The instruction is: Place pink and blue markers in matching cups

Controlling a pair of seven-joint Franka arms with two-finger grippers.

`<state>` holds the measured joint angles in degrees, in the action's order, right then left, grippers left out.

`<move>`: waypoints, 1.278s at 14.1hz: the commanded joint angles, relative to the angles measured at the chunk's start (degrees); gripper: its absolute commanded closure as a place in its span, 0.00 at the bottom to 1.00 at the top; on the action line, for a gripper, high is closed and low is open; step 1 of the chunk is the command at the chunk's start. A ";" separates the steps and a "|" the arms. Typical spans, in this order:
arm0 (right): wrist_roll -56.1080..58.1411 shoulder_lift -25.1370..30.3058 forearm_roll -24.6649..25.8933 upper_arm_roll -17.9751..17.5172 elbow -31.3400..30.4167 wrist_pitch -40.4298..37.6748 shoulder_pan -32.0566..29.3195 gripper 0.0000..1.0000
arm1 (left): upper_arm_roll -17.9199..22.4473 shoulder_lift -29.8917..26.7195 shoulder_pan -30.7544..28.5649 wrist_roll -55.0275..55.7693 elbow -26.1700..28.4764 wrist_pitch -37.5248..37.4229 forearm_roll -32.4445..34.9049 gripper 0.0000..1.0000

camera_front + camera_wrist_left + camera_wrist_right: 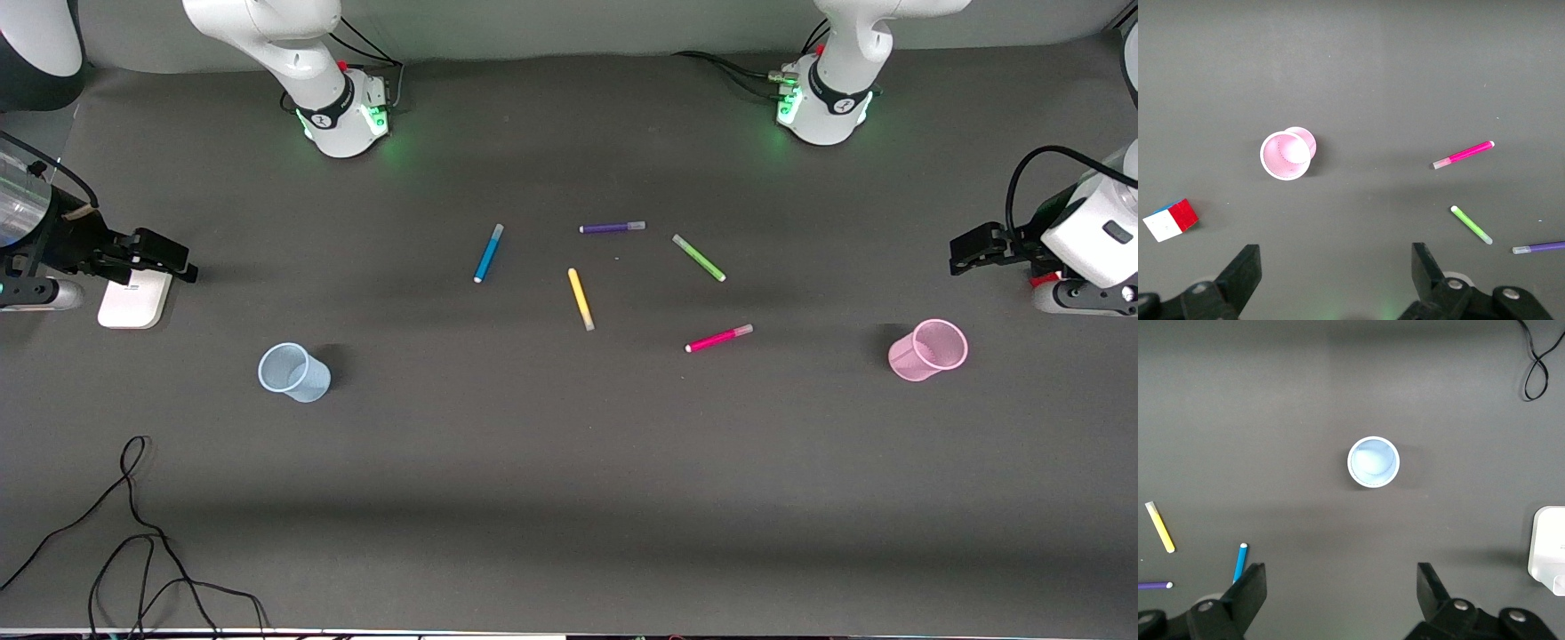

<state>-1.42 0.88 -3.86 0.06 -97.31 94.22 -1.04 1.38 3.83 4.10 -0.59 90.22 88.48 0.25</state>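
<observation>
The blue marker (488, 253) and the pink marker (718, 339) lie flat mid-table. The pale blue cup (293, 372) stands upright toward the right arm's end, and the pale pink cup (928, 350) stands upright toward the left arm's end. Both cups are empty. My left gripper (969, 249) is open and empty over the table's end near the pink cup (1287, 155); its view also shows the pink marker (1463, 154). My right gripper (164, 258) is open and empty over the table's other end; its view shows the blue cup (1373, 461) and the blue marker (1240, 562).
Purple (612, 228), green (699, 258) and yellow (581, 299) markers lie among the two task markers. A white box (135, 300) sits under the right gripper. A black cable (133, 533) trails near the front corner. A colour cube (1170, 220) lies by the pink cup.
</observation>
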 commanded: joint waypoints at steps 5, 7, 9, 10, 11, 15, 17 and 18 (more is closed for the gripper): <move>-0.24 -0.27 -0.36 0.38 1.33 -0.44 0.16 0.00 | 0.64 -1.20 0.73 0.77 0.40 -0.06 0.10 0.00; -1.47 -0.44 -0.36 0.38 1.33 -0.79 0.25 0.00 | 0.64 -1.02 0.73 0.77 0.31 0.29 -0.16 0.00; -4.10 -0.79 -0.36 0.29 1.24 -3.24 0.77 0.00 | 0.56 -0.93 0.82 0.16 -0.30 0.38 -0.51 0.00; -6.64 -1.14 -0.44 -0.06 1.24 -3.69 1.21 0.00 | 0.47 -0.76 1.34 0.07 -0.66 0.38 -0.51 0.00; -10.41 -1.23 -0.45 -0.15 1.24 -3.69 2.00 0.00 | -0.14 -0.67 1.52 0.33 -0.66 0.47 -0.43 0.00; -27.01 -4.04 -0.53 -0.15 0.98 -3.69 10.24 0.00 | -5.76 -0.32 1.61 -0.37 -0.75 0.73 -0.43 0.00; -35.01 -5.71 -1.75 -0.15 1.42 -2.91 14.20 0.00 | -8.57 -0.14 1.61 -0.37 -0.75 0.56 -0.51 0.00; -38.88 -6.41 -3.16 -0.15 1.16 -2.03 16.57 0.00 | -9.72 0.03 1.61 -0.37 -0.66 0.64 -0.51 0.00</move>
<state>-33.02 -3.80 -4.82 -0.53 -96.93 91.39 12.00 -6.82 3.82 5.38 -0.67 89.58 88.70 0.01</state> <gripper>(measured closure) 0.000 0.000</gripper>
